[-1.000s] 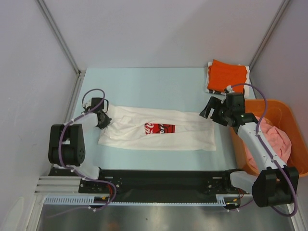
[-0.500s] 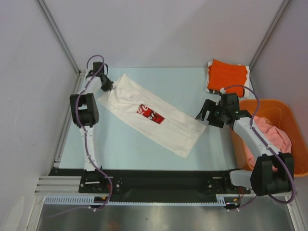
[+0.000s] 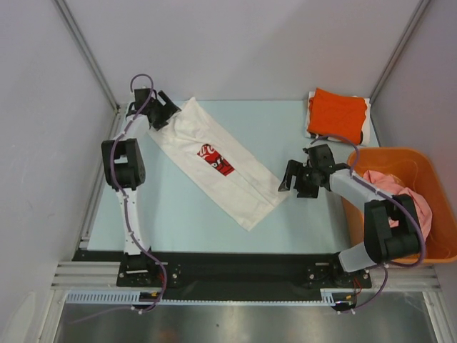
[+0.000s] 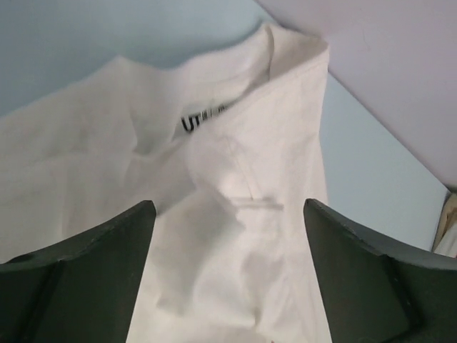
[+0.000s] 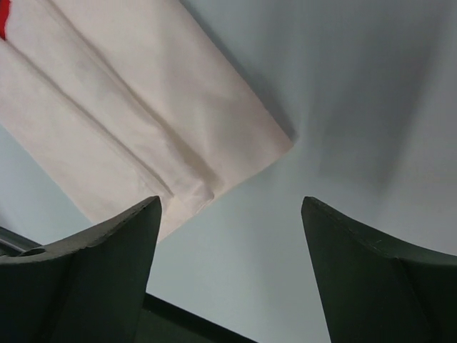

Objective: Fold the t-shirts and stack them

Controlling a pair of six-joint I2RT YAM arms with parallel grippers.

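One white t-shirt [image 3: 218, 163] lies on the table [image 3: 285, 136] as a long diagonal strip, collar pointing far-left at our released left tool [image 3: 166, 116], hem near-right beside our right tool [image 3: 287, 183], also released.

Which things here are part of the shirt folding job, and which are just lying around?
Job: white t-shirt spread on the table; folded orange t-shirt at the far right; pink t-shirt, bunched in the basket.
Lying about: orange basket.
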